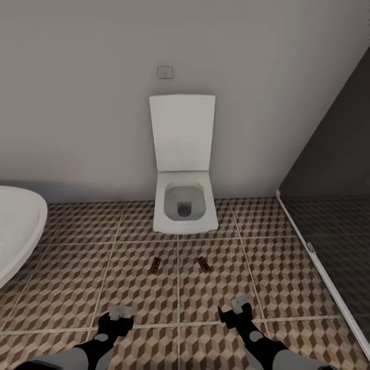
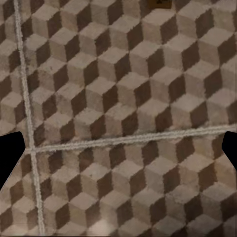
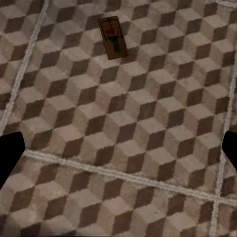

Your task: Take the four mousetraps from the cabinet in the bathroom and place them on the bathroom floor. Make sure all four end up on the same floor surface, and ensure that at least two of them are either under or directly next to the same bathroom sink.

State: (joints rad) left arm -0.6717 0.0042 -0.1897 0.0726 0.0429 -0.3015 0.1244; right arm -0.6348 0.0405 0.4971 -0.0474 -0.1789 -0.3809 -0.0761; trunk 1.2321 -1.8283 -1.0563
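Observation:
Two mousetraps lie flat on the cube-patterned bathroom floor [image 1: 288,277] in front of the toilet, one on the left [image 1: 155,264] and one on the right [image 1: 204,264]. The right wrist view shows the right mousetrap [image 3: 112,37] with its red spot and wire. A dark sliver of the left mousetrap [image 2: 159,3] touches the edge of the left wrist view. My left gripper [image 1: 122,311] and right gripper [image 1: 240,303] hover low over the tiles, short of the traps. Both are open and empty. The cabinet is out of view.
A white toilet [image 1: 185,205] with its lid up stands against the back wall. A curved white fixture [image 1: 15,226] juts in at the left edge. A dark glass shower partition [image 1: 329,216] with a white sill runs along the right.

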